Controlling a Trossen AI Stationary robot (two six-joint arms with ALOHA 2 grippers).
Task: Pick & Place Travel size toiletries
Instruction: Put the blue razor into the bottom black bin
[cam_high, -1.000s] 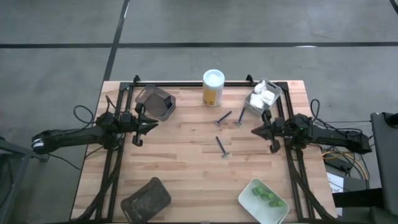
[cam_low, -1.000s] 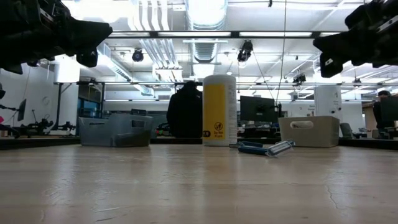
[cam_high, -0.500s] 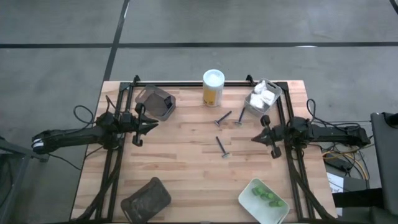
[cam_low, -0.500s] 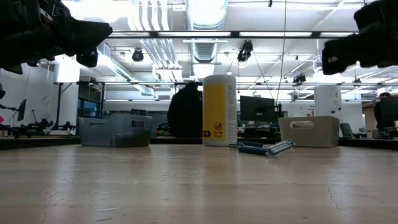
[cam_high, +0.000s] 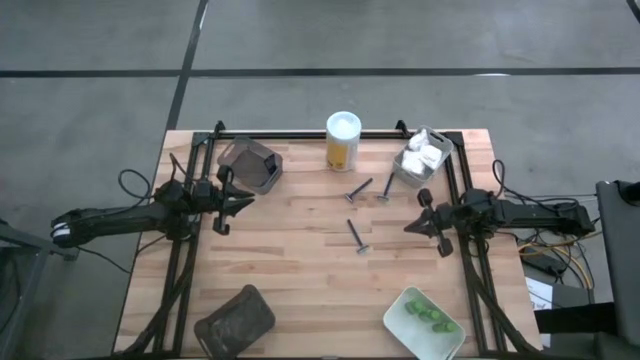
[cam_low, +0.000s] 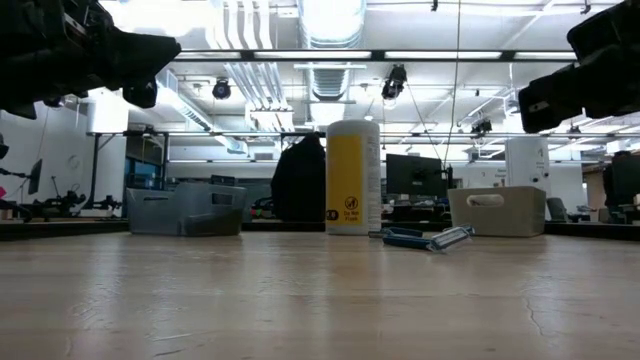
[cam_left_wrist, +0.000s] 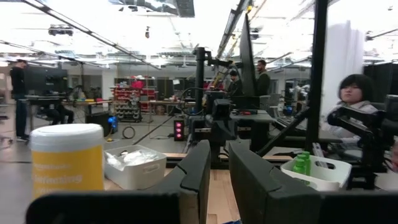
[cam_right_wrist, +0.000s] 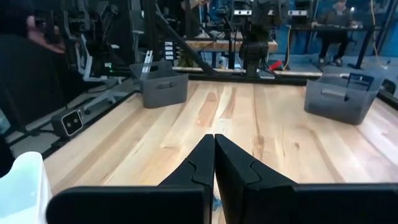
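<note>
My right tool, pressed together and empty, has just drifted toward the middle razor.

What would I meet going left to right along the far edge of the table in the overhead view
Dark brown tray → yellow white-capped bottle → pale tray holding white packets.

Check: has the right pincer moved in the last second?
Yes. In the high view the right pincer has slid toward the table's near edge, away from the tray of white packets, and now sits level with the lone razor.
</note>
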